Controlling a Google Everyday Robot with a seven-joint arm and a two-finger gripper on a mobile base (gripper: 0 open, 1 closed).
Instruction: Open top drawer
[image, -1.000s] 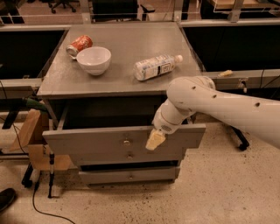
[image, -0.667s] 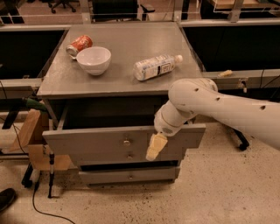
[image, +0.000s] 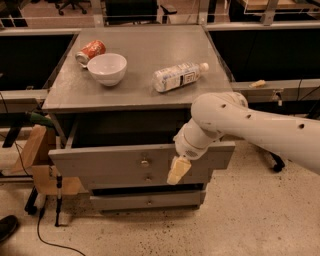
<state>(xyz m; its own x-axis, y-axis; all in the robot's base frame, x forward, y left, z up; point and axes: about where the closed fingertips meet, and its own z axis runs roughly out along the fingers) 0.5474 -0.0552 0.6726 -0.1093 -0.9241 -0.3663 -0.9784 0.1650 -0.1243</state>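
Note:
The top drawer (image: 100, 162) is a wide grey front with a small brass knob (image: 145, 161). It stands pulled out from the cabinet, with a dark gap behind it. My gripper (image: 178, 171), with cream-coloured tips, hangs in front of the drawer front, a little right of and below the knob and apart from it. My white arm (image: 250, 125) comes in from the right. The mid drawer (image: 148, 178) and the bottom drawer (image: 148, 202) sit below, further in.
On the cabinet top (image: 150, 55) lie a red can (image: 90, 51), a white bowl (image: 107, 68) and a plastic bottle (image: 179, 76) on its side. A wooden piece (image: 37, 165) leans at the cabinet's left. A cable (image: 45, 235) runs over the floor.
My gripper has shifted slightly in front of the drawer front. The drawer has stayed pulled out by the same amount.

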